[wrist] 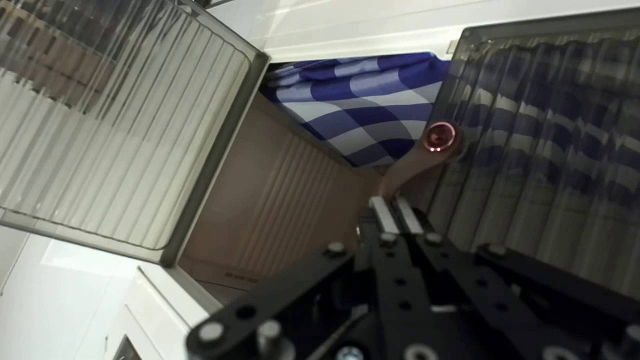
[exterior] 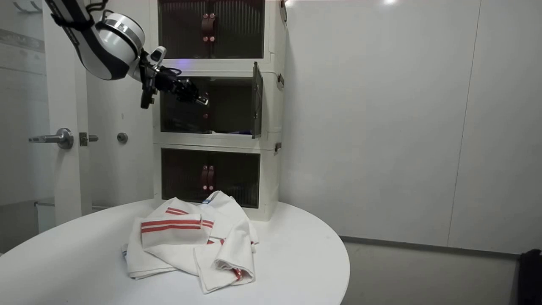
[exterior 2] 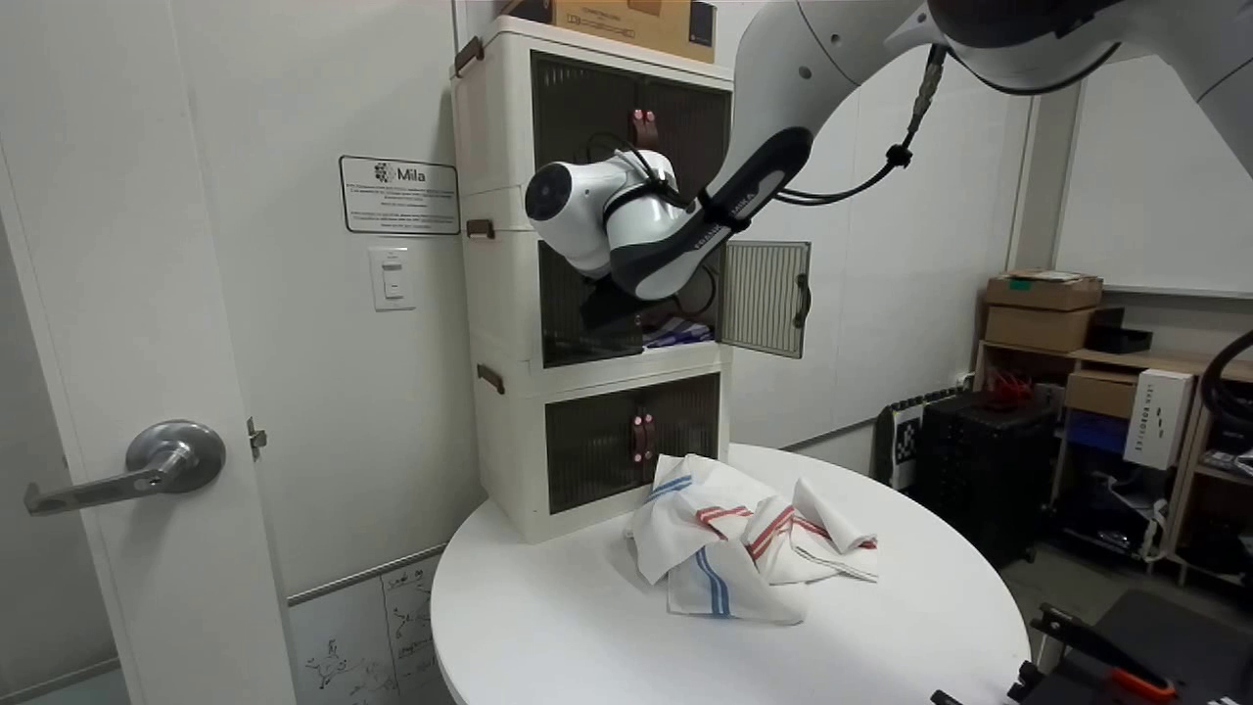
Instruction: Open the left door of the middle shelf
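The middle shelf (exterior: 230, 136) is the centre tier of the white cabinet, and it also shows in an exterior view (exterior 2: 685, 358). Its left door (exterior: 180, 120) has a dark ribbed pane and looks closed or nearly so. The left door fills the right of the wrist view (wrist: 545, 130). Its reddish-brown strap handle (wrist: 410, 167) runs down between my fingertips. My gripper (wrist: 392, 202) has its fingers close together on this strap. In an exterior view my gripper (exterior: 203, 101) is in front of the handle. In another exterior view the arm hides the gripper.
The shelf's right door (exterior: 257, 101) stands swung open, also in the wrist view (wrist: 150, 130). A blue-and-white checked cloth (wrist: 365, 105) lies inside the shelf. White striped towels (exterior: 190, 241) lie on the round table (exterior: 305, 254) before the cabinet. A cardboard box (exterior 2: 626, 24) is on top.
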`<state>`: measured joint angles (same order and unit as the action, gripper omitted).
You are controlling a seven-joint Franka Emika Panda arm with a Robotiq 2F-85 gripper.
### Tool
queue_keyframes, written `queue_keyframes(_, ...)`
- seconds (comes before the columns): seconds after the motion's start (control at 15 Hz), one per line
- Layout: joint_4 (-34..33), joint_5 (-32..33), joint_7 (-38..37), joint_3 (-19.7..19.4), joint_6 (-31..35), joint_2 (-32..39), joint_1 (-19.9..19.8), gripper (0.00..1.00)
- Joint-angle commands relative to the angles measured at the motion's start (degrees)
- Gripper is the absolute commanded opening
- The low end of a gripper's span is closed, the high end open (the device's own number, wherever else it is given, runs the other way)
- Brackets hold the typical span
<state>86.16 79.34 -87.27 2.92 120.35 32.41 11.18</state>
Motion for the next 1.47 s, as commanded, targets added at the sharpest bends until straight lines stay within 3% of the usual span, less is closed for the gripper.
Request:
queue_keyframes(0.0, 2.1, -2.5, 4.5, 2.0, -5.0, -3.0, 2.8, 0.01)
queue_keyframes(0.53, 5.7, -6.6, 6.8, 6.0, -15.7, -6.3, 6.1, 0.01)
queue_keyframes(0.8, 6.4, -8.3, 6.5, 7.0, -18.0, -7.2, 6.3, 0.01)
queue_keyframes(0.87, 6.4, -8.6, 6.5, 7.1, -18.2, -7.3, 6.3, 0.27)
queue_keyframes(1.0, 6.3, -8.6, 6.5, 7.4, -18.0, -7.6, 6.4, 0.33)
queue_keyframes(1.4, 6.2, -10.2, 8.2, 8.6, -15.4, -8.9, 6.9, 0.80)
